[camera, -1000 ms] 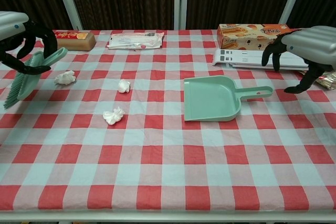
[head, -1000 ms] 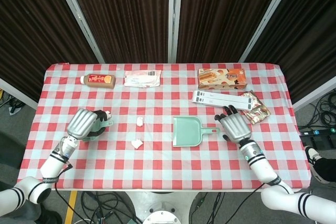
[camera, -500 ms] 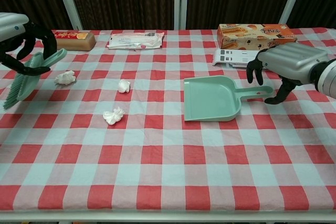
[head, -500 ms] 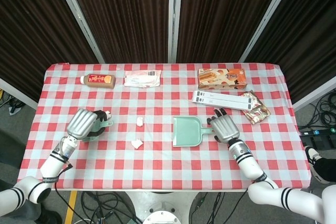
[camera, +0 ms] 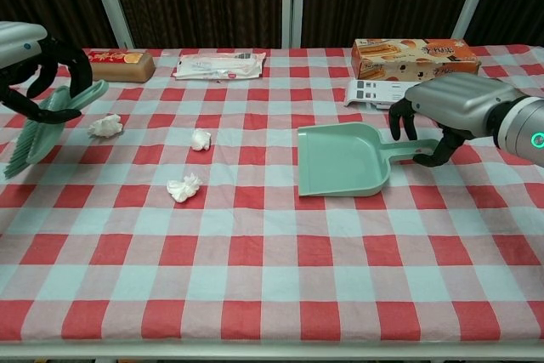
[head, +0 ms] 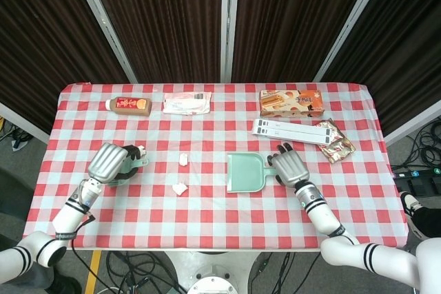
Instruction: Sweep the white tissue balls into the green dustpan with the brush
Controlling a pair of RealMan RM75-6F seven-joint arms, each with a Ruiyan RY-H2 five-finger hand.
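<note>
Left hand (camera: 34,65): far left of the chest frame, fingers clamped around the green brush (camera: 38,125), bristles angled down toward the checked tablecloth (camera: 272,278).
Right hand (camera: 442,112): right of centre, fingers curled apart over the handle of the green dustpan (camera: 340,159); whether they touch it, cannot tell.
Tissue balls: three, left of the dustpan — one (camera: 105,126) beside the brush, one (camera: 201,138) mid-left, one (camera: 184,187) nearest the camera.
Back edge: bottle (head: 129,105), white packet (head: 187,102), orange box (head: 292,102).

1. The place looks like a robot test lab: dark pleated curtains (head: 165,12) with metal frame posts (head: 103,22) enclose the table.
2. Loose black cables (head: 138,263) trail across the grey floor (head: 17,170).
3. A red-and-white checked tablecloth (camera: 272,278) carries staged packaged goods.
</note>
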